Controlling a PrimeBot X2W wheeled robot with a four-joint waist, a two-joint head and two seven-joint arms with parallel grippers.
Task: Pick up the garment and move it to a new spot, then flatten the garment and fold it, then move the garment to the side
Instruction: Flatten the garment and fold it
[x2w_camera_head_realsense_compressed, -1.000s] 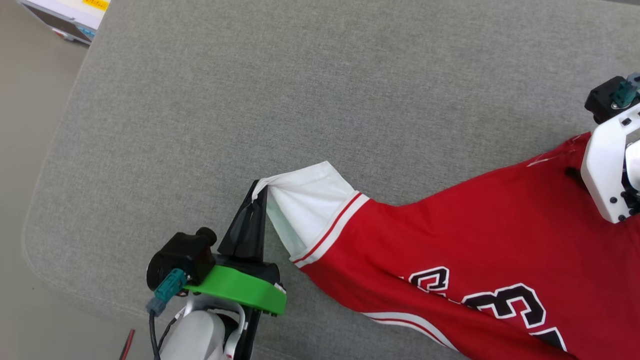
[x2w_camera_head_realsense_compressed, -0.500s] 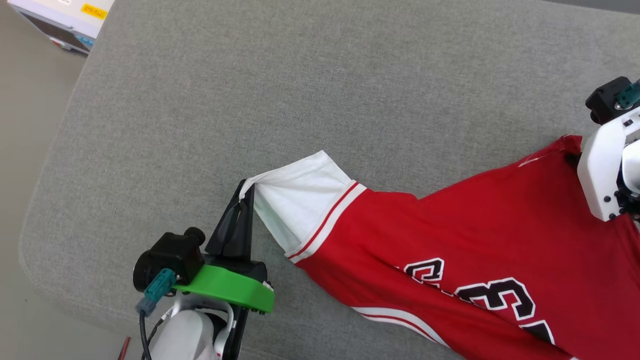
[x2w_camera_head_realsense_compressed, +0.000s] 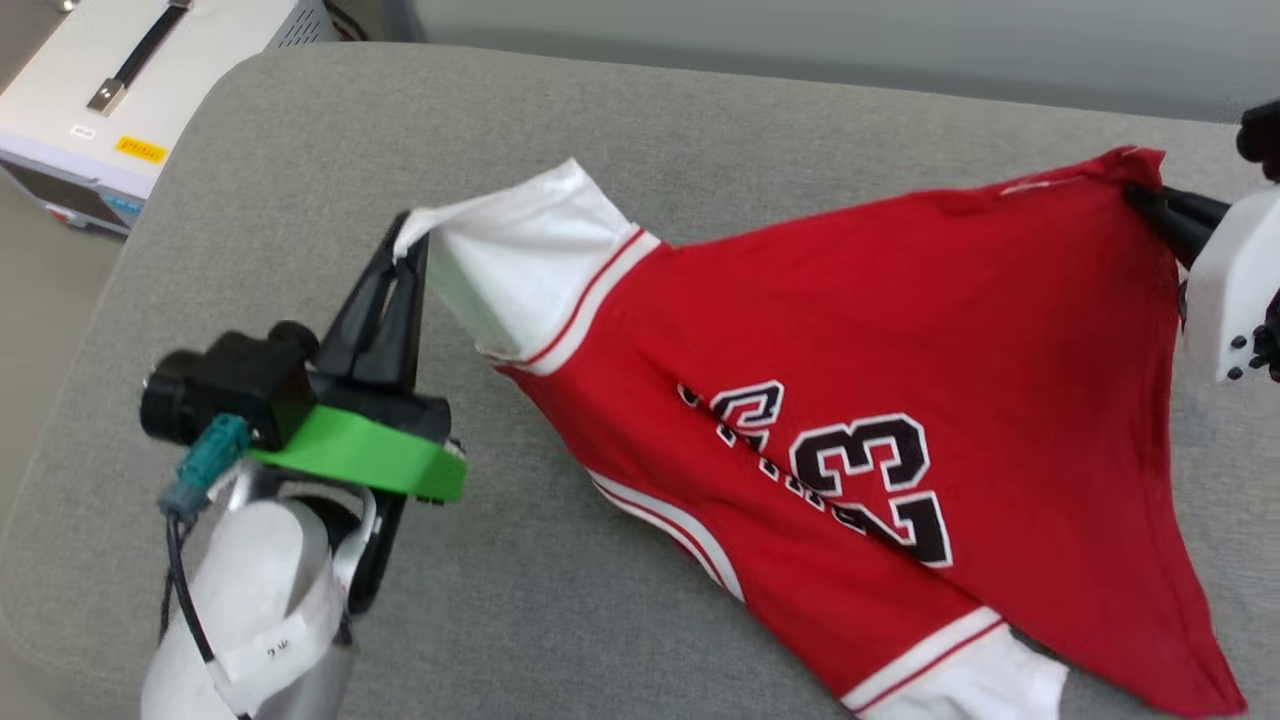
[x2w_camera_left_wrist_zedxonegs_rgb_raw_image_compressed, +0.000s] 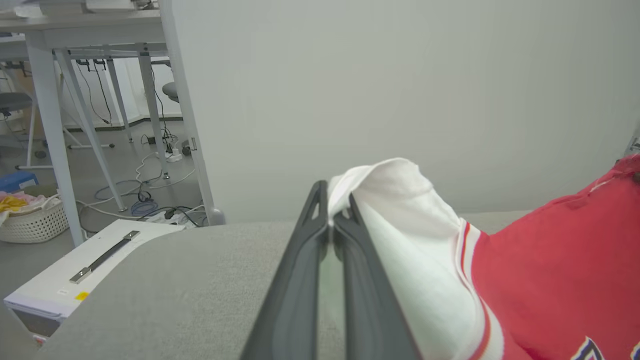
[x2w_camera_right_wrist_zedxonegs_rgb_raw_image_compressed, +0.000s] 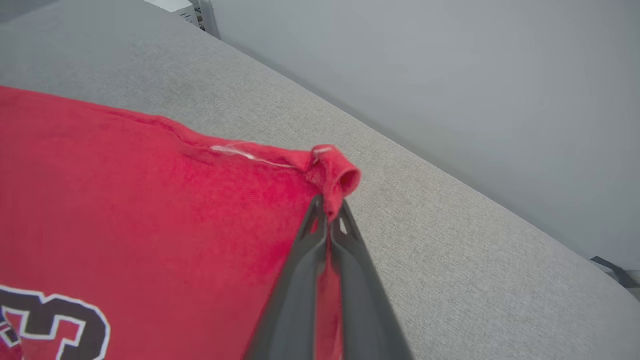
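The garment (x2w_camera_head_realsense_compressed: 900, 330) is a red jersey with white sleeves and black-and-white "23" lettering, held up and stretched above the grey cushion (x2w_camera_head_realsense_compressed: 300, 130). My left gripper (x2w_camera_head_realsense_compressed: 408, 235) is shut on the edge of its white sleeve (x2w_camera_head_realsense_compressed: 520, 260), seen close in the left wrist view as the sleeve (x2w_camera_left_wrist_zedxonegs_rgb_raw_image_compressed: 400, 225) pinched between the fingers (x2w_camera_left_wrist_zedxonegs_rgb_raw_image_compressed: 300, 280). My right gripper (x2w_camera_head_realsense_compressed: 1140, 195) is shut on a red hem corner at the right; the right wrist view shows that corner (x2w_camera_right_wrist_zedxonegs_rgb_raw_image_compressed: 335, 175) bunched at the fingertips (x2w_camera_right_wrist_zedxonegs_rgb_raw_image_compressed: 315, 235). The lower sleeve (x2w_camera_head_realsense_compressed: 960, 680) hangs toward the cushion.
A white box with a black handle (x2w_camera_head_realsense_compressed: 130, 90) sits off the cushion's far left corner. A pale wall (x2w_camera_left_wrist_zedxonegs_rgb_raw_image_compressed: 400, 75) stands behind the cushion. Desk legs, cables and a white basket (x2w_camera_left_wrist_zedxonegs_rgb_raw_image_compressed: 30, 220) are on the floor at the left.
My right gripper has shut on the hem corner. Both grippers have lifted the garment off the cushion, so the lettering now hangs in view. The head camera has tilted up.
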